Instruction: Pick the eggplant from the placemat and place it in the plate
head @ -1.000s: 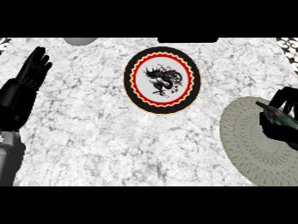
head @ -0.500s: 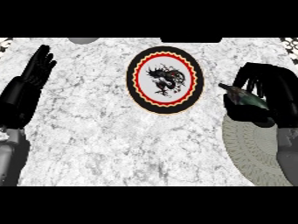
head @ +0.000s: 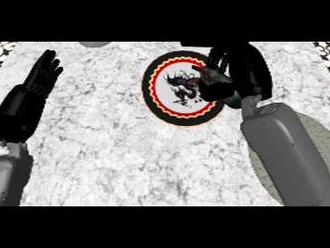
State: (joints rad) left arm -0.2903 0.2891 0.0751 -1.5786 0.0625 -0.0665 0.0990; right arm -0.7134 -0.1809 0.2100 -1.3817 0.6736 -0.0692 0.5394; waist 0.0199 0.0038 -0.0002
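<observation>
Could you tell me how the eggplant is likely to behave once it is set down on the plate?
It seems stiff: the eggplant shows no sag in the right hand curled round it. Little of it shows, but it may roll on the flat-looking plate, so a low release looks wiser.

Plate (head: 150, 92) black rim, red ring, white centre; placemat (head: 328, 150) pale grey-green; counter (head: 110, 145) white marble

Left hand (head: 26, 104) rests open at the view's left, fingers straight and upward. Right hand (head: 245, 68), forearm angled forward, has fingers curled round the eggplant (head: 214, 80).
</observation>
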